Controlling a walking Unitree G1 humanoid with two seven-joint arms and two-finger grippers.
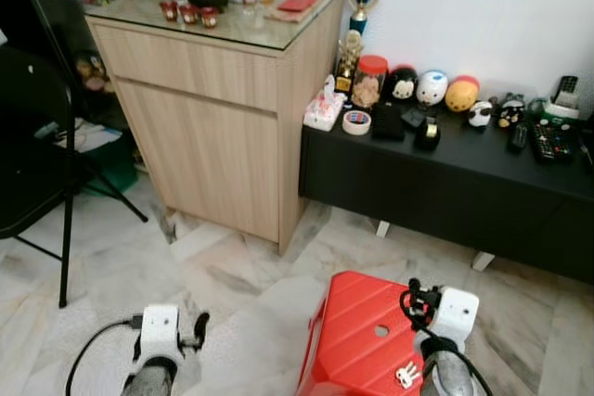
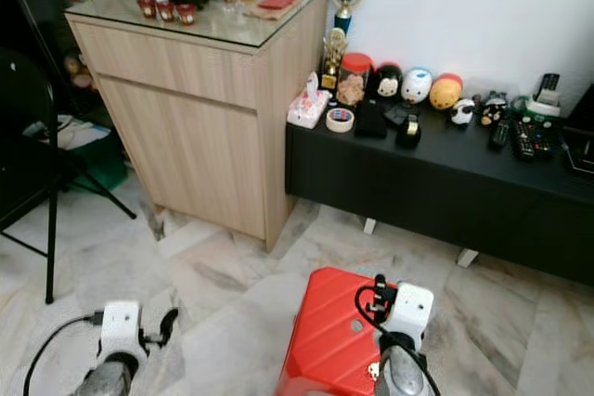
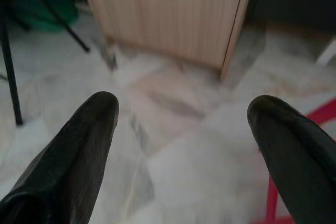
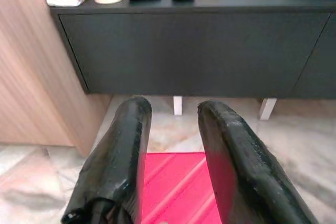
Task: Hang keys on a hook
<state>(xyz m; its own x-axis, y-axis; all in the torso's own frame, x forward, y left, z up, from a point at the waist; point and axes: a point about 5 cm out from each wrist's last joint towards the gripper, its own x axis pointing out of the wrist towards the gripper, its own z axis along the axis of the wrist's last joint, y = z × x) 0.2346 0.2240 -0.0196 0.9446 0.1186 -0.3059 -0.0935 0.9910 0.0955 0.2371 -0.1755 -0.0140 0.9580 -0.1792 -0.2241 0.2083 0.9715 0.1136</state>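
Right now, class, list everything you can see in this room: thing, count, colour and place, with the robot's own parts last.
Stool: one, red, on the floor before the robot.
Keys: one bunch, pale, on the stool by the right arm.
Wooden cabinet: one, light brown, against the wall.
Low sideboard: one, black, right of the cabinet.
Round toys: several, mixed colours, on the sideboard.
Tape roll: one, white, on the sideboard.
Folding chair: one, black, far left.
Left hand: open, above the floor.
Right hand: open, above the stool.
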